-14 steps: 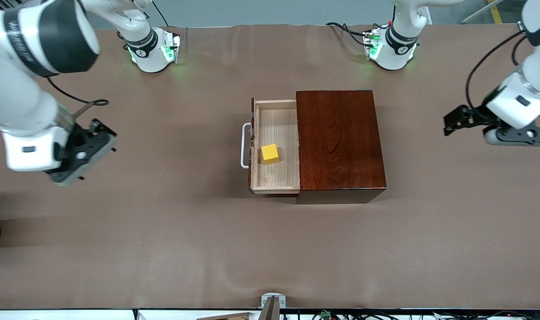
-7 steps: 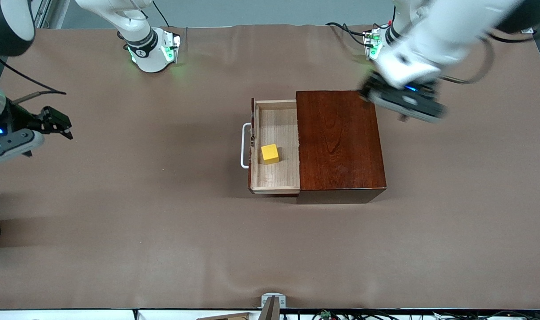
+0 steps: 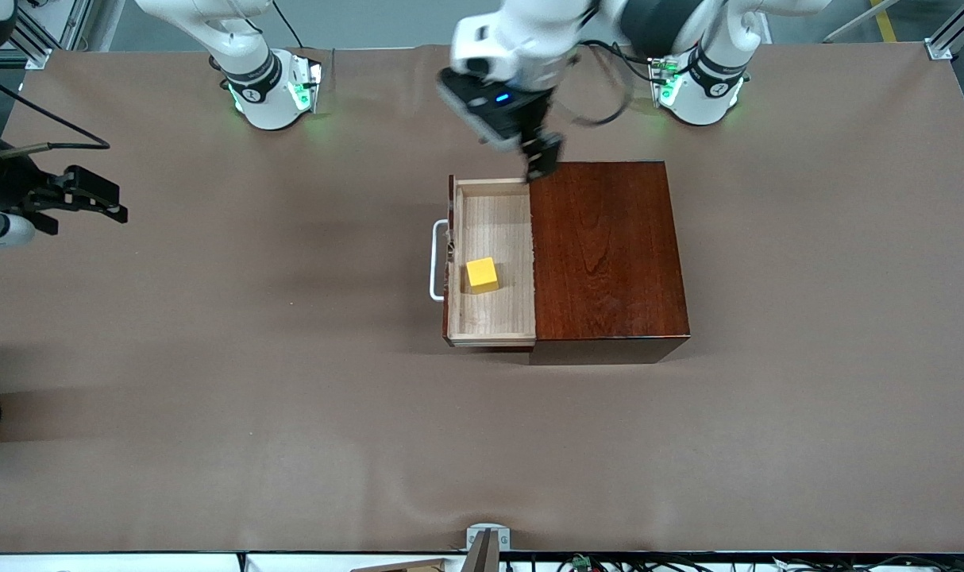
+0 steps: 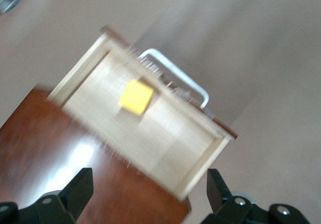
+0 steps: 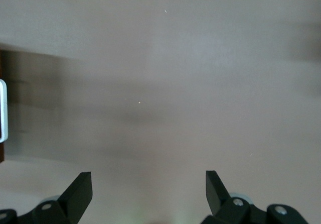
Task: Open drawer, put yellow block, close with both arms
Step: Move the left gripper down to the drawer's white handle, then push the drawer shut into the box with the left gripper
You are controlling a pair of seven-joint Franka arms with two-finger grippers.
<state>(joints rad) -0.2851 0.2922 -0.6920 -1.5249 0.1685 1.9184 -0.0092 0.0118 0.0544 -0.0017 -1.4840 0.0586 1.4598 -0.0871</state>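
Note:
The drawer [image 3: 494, 230] stands pulled out of the dark wooden box [image 3: 605, 254], its white handle [image 3: 437, 260] toward the right arm's end. The yellow block [image 3: 482, 275] lies in the tray, close to the drawer's front. My left gripper [image 3: 541, 165] hangs open over the corner where tray and box meet, on the side toward the robots' bases. In the left wrist view its fingers [image 4: 80, 189] frame the box [image 4: 60, 158], with the block [image 4: 136, 97] and handle [image 4: 175, 76] past them. My right gripper [image 3: 105, 199] is open and empty over bare table at the right arm's end.
Brown cloth covers the table [image 3: 291, 413]. Both arm bases [image 3: 275, 91] stand at the edge farthest from the front camera. In the right wrist view the drawer handle [image 5: 2, 111] just shows at the picture's edge. A small clamp [image 3: 486, 540] sits at the nearest edge.
The left arm swung fast from its end of the table, across the box, to over the drawer's corner. The right gripper drew back to its end and turned. Drawer and block stayed put.

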